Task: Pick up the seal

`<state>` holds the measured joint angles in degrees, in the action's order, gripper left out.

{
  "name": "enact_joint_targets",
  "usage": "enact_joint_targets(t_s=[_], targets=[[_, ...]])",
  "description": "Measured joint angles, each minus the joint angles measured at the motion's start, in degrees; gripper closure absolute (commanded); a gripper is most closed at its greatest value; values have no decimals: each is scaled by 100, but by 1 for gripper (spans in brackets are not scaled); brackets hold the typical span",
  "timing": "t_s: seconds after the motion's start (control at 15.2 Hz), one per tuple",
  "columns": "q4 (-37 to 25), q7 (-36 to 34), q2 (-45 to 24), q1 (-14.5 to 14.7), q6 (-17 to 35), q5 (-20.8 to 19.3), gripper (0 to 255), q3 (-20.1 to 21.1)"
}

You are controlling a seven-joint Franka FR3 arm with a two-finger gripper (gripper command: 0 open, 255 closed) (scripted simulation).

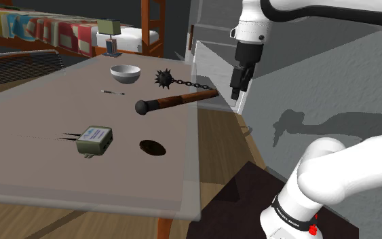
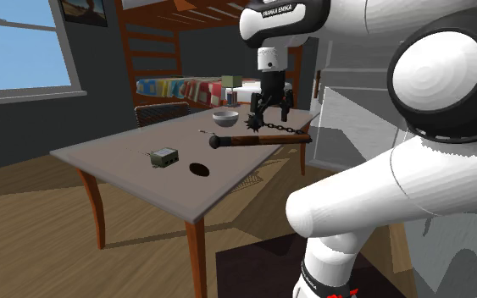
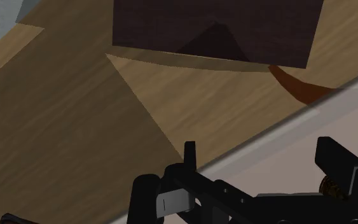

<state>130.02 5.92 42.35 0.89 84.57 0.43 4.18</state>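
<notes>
A flat dark oval (image 1: 153, 146) (image 2: 199, 169), which I take for the seal, lies on the grey tabletop (image 1: 40, 163) near the shoulder view's front right edge. My black gripper (image 1: 237, 90) (image 2: 270, 108) (image 3: 260, 162) hangs open and holds nothing. It is well away from the oval, just off the table's far right corner and above the end of the flail's handle. In the wrist view the fingers (image 3: 189, 154) stand apart over the table edge.
A flail with a spiked ball (image 1: 165, 79), chain and wooden handle (image 1: 176, 100) lies across the far right of the table. A white bowl (image 1: 125, 73), a thin pin (image 1: 112, 92) and a grey-green box (image 1: 94, 140) also lie there. A green block on a stand (image 1: 108, 34) is at the back.
</notes>
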Motion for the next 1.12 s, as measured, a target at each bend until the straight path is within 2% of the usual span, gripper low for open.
enact_joint_targets(t_s=[0.2, 0.4, 1.12], targets=[[-5, -43, -149, 38, 130, 67, 0, 65], [35, -164, -518, 132, 503, 226, 0, 238], [-502, -575, -2385, 446, 1761, 600, 0, 885]])
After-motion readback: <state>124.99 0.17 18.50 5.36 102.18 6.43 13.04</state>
